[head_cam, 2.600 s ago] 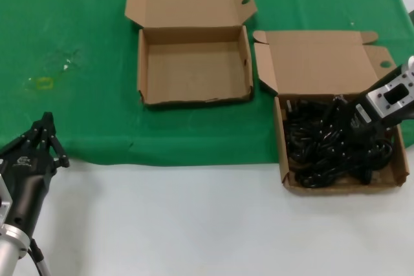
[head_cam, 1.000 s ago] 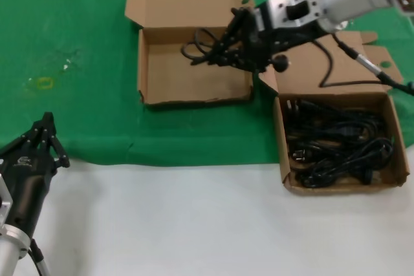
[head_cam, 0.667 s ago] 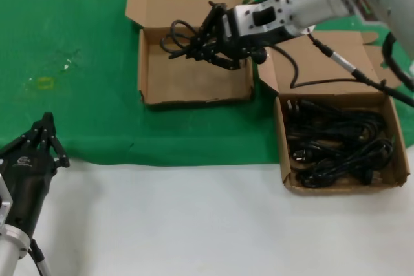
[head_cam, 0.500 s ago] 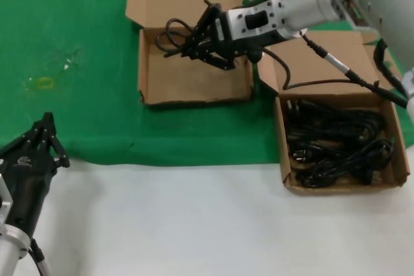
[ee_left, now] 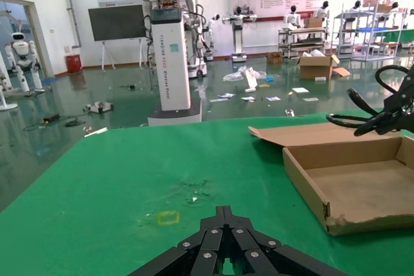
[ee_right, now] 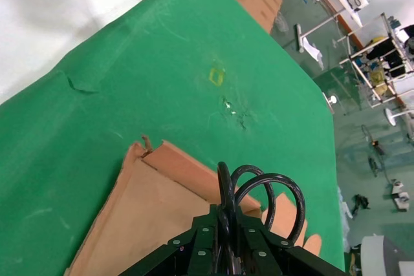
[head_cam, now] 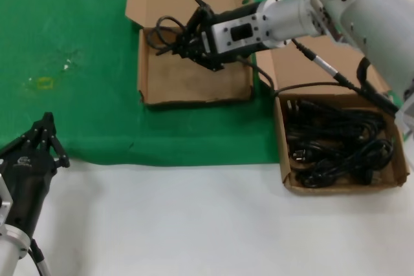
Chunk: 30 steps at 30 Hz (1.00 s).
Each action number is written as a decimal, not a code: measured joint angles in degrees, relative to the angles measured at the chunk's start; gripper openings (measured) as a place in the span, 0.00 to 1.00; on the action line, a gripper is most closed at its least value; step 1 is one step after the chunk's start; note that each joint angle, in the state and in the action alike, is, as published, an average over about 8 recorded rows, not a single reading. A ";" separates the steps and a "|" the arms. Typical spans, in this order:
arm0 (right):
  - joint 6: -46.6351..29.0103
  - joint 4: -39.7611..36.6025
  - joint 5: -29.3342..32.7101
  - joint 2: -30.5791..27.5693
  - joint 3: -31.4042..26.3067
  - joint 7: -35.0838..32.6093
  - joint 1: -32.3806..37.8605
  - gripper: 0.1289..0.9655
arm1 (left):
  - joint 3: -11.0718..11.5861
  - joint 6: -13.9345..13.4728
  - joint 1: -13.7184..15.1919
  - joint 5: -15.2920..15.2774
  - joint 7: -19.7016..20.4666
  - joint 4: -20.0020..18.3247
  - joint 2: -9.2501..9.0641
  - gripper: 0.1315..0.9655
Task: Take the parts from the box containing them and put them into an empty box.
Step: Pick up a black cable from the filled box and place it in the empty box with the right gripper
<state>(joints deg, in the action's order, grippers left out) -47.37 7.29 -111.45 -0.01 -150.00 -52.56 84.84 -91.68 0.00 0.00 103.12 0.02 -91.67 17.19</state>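
Observation:
My right gripper point(head_cam: 183, 44) hovers over the back left part of the empty brown box point(head_cam: 194, 98), shut on a coiled black power cord point(head_cam: 163, 35). In the right wrist view the cord's loops point(ee_right: 272, 193) stick out beyond the closed gripper point(ee_right: 231, 221), above the box's floor point(ee_right: 139, 211). The rest of that cord trails back along the arm toward the box containing the parts point(head_cam: 284, 159) on the right, where several black cords point(head_cam: 336, 143) lie tangled. My left gripper point(head_cam: 44, 135) hovers shut at the near left, above the cloth's edge, with nothing in it point(ee_left: 224, 214).
Both boxes sit on a green cloth point(head_cam: 71, 43) with their lids point(head_cam: 187, 1) folded open toward the far side. A bare white table strip point(head_cam: 194, 218) runs along the front. A small yellow mark point(head_cam: 44, 83) lies on the cloth at left.
The right gripper lifted a cord out of the right box and carried it left over the empty box, still drifting left. The left arm has stayed put.

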 joint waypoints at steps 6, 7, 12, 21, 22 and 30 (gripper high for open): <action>2.20 1.82 -6.16 0.01 -5.58 -1.18 -1.26 0.06 | 0.00 0.00 0.00 0.00 0.00 0.00 0.00 0.01; 2.50 2.08 -6.61 0.01 -6.07 -1.25 -1.50 0.06 | 0.00 0.00 0.00 0.00 0.00 0.00 0.00 0.01; 3.71 2.83 -6.92 0.01 -7.30 -0.84 -2.57 0.06 | 0.00 0.00 0.00 0.00 0.00 0.00 0.00 0.01; 5.42 2.65 -5.25 0.01 -7.69 0.27 -3.29 0.09 | 0.00 0.00 0.00 0.00 0.00 0.00 0.00 0.01; 5.63 2.60 -5.09 0.01 -7.70 0.35 -3.28 0.10 | 0.00 0.00 0.00 0.00 0.00 0.00 0.00 0.01; 7.43 2.71 -4.11 0.01 -7.72 0.81 -3.05 0.19 | 0.00 0.00 0.00 0.00 0.00 0.00 0.00 0.01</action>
<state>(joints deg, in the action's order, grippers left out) -39.94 10.00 -115.56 0.00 -157.72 -51.76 81.79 -91.68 0.00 0.00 103.12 0.02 -91.67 17.19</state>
